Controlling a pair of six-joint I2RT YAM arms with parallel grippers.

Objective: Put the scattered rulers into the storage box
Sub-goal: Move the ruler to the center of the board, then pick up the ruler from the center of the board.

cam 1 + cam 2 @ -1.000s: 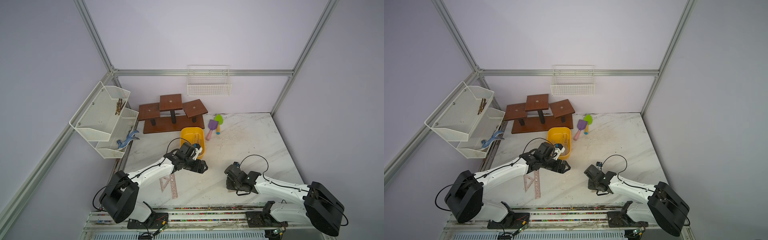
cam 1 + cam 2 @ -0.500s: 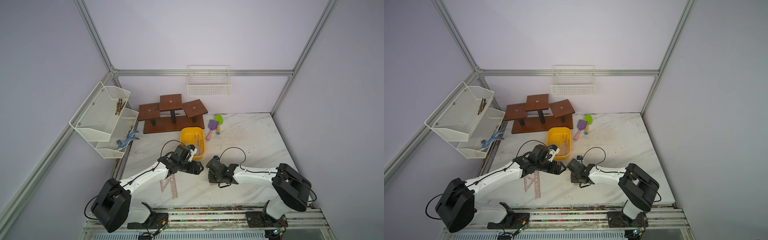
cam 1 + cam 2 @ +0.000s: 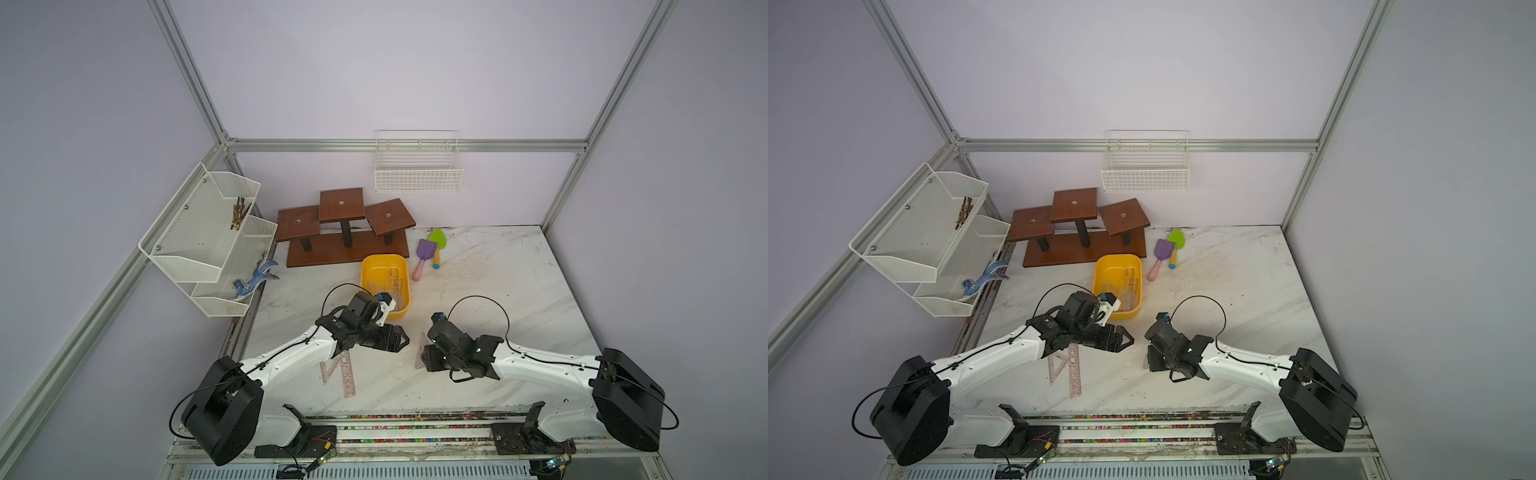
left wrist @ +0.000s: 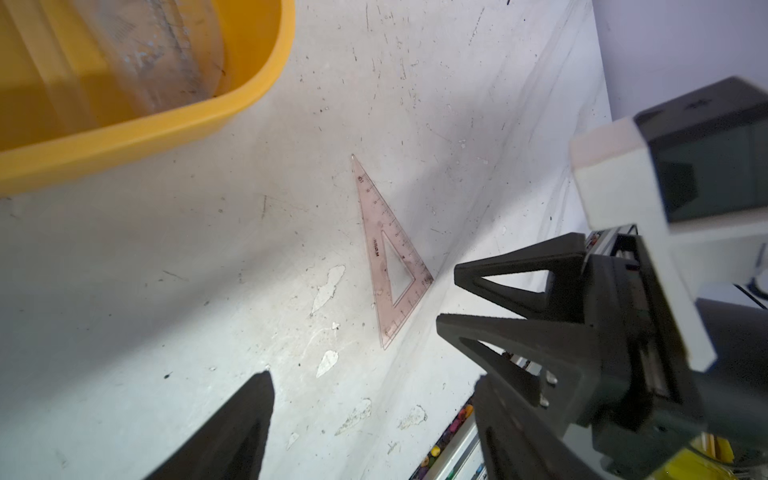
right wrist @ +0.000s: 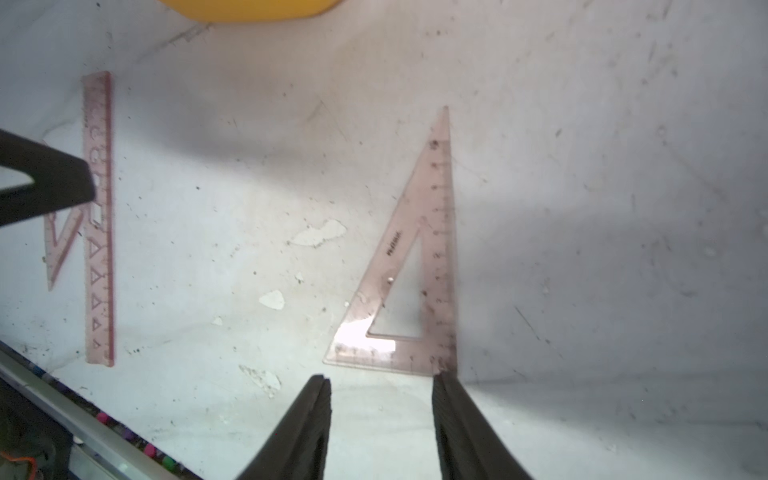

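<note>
Right arm (image 3: 540,368) advanced, fingers (image 5: 307,415) apart beside set square (image 5: 442,249).

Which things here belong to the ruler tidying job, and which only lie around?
Job: lone set square, long stencil ruler, second set square beside it, yellow storage box, rulers inside it.

Lying about: purple shovel, green shovel, wooden stand, wire basket, mesh rack, blue lizard toy.

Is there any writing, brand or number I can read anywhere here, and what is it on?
Pinkish see-through triangular set square: short brand word beside its cut-out, too blurred to read; edge numerals too small.
Pinkish long straight stencil ruler: markings blurred, unreadable.
No other text shows.
</note>
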